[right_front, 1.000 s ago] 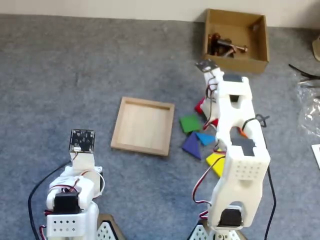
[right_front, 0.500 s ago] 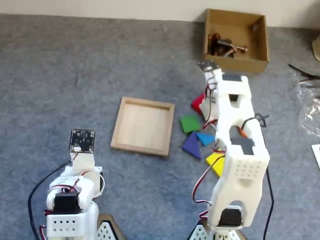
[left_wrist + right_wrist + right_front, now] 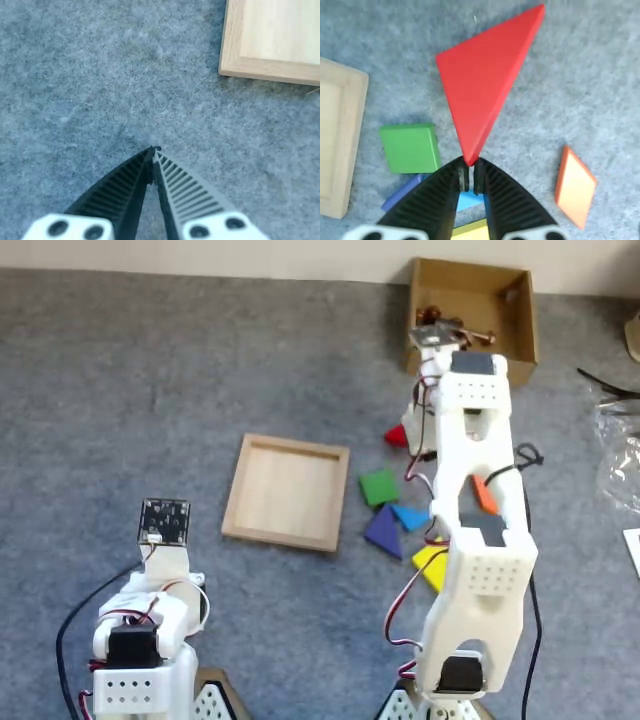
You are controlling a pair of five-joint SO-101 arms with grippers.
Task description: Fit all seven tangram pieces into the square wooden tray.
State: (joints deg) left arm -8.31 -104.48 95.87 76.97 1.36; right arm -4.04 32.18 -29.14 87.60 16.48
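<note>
Slippage worries me: my right fingers clamp only the tip corner of the red triangle, beside the green square and apart from the tray; it may pivot or drop. My left fingers rest together over the desk.

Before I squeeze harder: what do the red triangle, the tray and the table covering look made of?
Red triangle: probably painted wood, with a smooth even coat and a thick, crisp edge; it could be plastic.
Tray: bare pale wood, matte, with faint grain and a raised rim.
Table covering: grey felt or short-pile carpet, going by its fuzzy, matted fibres.
</note>
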